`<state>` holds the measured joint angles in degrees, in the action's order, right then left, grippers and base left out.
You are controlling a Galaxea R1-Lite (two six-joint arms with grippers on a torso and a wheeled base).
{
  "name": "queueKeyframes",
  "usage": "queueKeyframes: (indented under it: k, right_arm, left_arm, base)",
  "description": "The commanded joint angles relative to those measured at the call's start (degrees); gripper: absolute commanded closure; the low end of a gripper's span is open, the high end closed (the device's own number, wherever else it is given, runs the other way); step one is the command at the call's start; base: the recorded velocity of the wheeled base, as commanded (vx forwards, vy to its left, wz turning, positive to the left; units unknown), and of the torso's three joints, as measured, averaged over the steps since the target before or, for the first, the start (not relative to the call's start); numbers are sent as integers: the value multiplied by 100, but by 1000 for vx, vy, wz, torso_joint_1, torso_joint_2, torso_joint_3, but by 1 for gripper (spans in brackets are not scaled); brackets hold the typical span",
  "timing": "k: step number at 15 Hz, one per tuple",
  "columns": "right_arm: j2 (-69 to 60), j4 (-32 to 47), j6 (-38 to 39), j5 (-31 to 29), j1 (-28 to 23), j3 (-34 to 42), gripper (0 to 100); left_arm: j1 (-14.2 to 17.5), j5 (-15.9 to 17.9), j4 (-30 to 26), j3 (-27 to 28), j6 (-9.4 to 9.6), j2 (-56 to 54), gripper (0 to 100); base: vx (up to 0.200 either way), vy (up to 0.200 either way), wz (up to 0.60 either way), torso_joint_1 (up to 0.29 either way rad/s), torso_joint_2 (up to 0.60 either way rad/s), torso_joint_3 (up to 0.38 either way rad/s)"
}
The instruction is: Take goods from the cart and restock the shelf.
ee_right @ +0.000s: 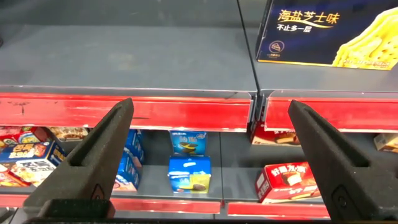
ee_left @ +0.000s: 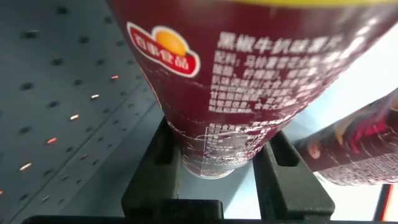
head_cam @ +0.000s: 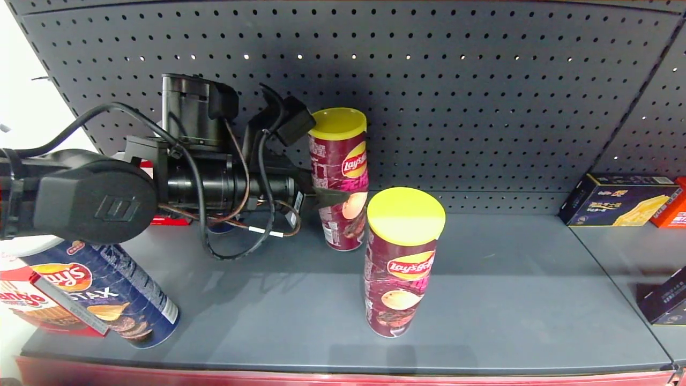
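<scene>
**A:** Clamped on what, over at the left gripper (head_cam: 336,195)?

**B:** Squeezing the back can (head_cam: 338,155) from its left, standing upright toward the rear of the shelf (head_cam: 509,289). Watch the front can (head_cam: 403,262), just right-forward. Spread wide, nothing held, on the right gripper (ee_right: 217,155).

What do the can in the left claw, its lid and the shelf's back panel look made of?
Can: probably a cardboard tube, glossy printed maroon skin catching highlights.
Lid: smooth yellow plastic, apparently.
Back panel: dark grey matte sheet with punched holes, likely painted metal.
</scene>
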<state>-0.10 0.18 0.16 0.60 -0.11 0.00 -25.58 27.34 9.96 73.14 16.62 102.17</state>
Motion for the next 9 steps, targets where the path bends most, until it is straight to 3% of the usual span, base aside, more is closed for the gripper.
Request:
queueKeyframes:
  k: [1,6,9]
  right_arm:
    - [10,-1,2,2,2,0,0]
    - [10,-1,-7,2,2,0,0]
    - [10,-1,2,2,2,0,0]
  left_arm:
    - [35,69,6,68,0,207,100]
    - [53,175,217,306,8,532,100]
    - [44,228,278,499,140,673,100]
  base:
    - [0,0,0,0,0,0]
    - [0,0,0,0,0,0]
    - [0,0,0,0,0,0]
